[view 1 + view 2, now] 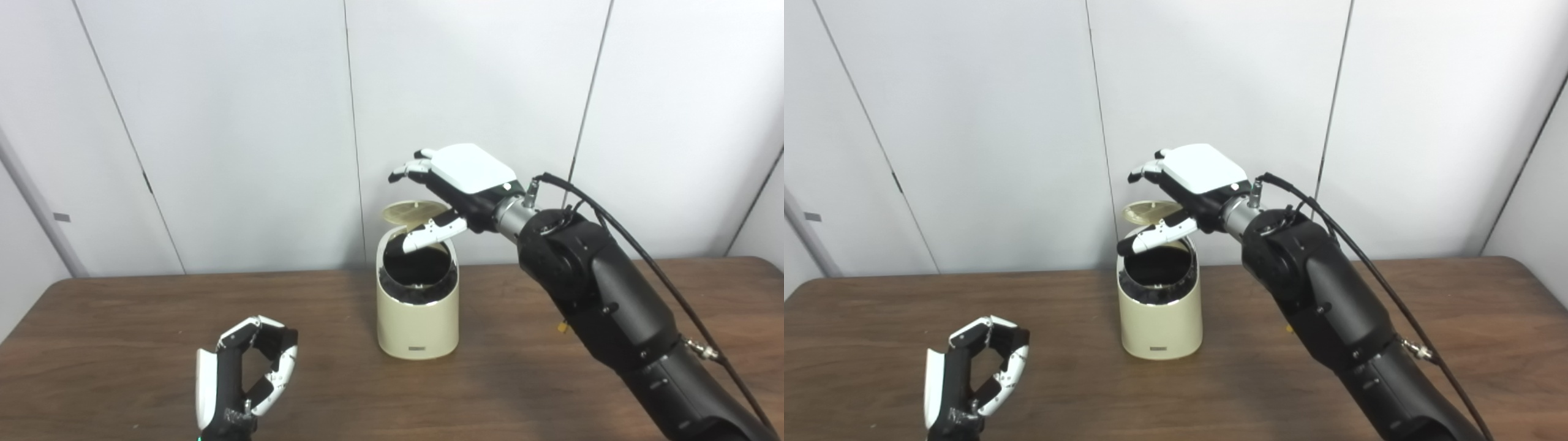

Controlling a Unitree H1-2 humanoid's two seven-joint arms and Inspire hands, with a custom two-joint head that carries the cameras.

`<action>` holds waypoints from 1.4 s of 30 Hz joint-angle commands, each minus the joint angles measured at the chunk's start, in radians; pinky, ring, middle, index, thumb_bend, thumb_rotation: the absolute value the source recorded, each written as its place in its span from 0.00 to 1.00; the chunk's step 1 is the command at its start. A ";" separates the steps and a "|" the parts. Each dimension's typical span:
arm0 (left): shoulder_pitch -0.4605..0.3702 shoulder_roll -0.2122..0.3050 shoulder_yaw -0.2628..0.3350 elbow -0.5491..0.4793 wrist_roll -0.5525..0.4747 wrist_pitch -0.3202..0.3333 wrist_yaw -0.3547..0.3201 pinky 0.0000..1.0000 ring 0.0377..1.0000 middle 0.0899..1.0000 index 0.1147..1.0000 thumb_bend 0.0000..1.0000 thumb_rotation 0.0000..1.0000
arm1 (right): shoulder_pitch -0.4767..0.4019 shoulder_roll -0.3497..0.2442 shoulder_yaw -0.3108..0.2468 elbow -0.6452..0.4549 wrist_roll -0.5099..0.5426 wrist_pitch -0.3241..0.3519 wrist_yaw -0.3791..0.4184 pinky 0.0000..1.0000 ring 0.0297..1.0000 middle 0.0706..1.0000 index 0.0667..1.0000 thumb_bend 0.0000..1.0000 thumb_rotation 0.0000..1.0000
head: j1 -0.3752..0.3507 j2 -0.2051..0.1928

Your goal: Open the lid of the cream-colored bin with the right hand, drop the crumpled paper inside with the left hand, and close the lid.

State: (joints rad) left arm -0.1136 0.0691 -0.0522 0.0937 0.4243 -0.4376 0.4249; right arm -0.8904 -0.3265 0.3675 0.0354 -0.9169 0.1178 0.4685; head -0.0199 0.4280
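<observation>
The cream-colored bin stands upright at the middle of the wooden table, its lid tipped up at the back and the dark inside showing. My right hand hovers over the bin's top, open. Its fingers stretch above the raised lid and its thumb reaches across the opening just under the lid's edge. My left hand rests low at the front left, well apart from the bin, fingers loosely curled around an empty gap. No crumpled paper is visible anywhere.
The brown table runs the full width of the view, with bare wood to the left and right of the bin. Grey wall panels stand right behind it. A black cable runs along my right arm.
</observation>
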 commanded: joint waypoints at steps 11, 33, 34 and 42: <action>0.048 -0.034 -0.015 0.069 0.010 -0.024 0.005 0.31 0.34 0.34 0.32 0.26 0.15 | 0.060 0.004 -0.061 -0.168 0.034 -0.019 -0.087 0.87 0.84 0.73 0.67 0.87 0.87 | 0.001 0.005; 0.056 -0.018 -0.015 0.046 -0.013 -0.026 -0.017 0.32 0.35 0.35 0.32 0.27 0.20 | 0.169 -0.004 -0.082 -0.261 0.030 -0.060 -0.145 0.82 0.75 0.62 0.58 0.88 0.91 | -0.005 0.031; 0.058 -0.018 -0.014 0.040 -0.014 -0.024 -0.020 0.32 0.35 0.35 0.32 0.27 0.20 | 0.172 -0.004 -0.081 -0.266 0.029 -0.057 -0.141 0.81 0.76 0.62 0.59 0.89 0.92 | -0.006 0.034; 0.084 -0.026 -0.001 -0.014 -0.016 -0.002 -0.052 0.31 0.34 0.35 0.32 0.26 0.22 | 0.196 0.001 -0.081 -0.298 0.011 -0.007 -0.081 0.78 0.76 0.64 0.60 0.88 0.89 | -0.004 0.058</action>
State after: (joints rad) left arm -0.0931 0.0605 -0.0476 0.0614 0.4116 -0.4346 0.3788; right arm -0.6622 -0.3248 0.3043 -0.2304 -0.8972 0.0958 0.3829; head -0.0245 0.4801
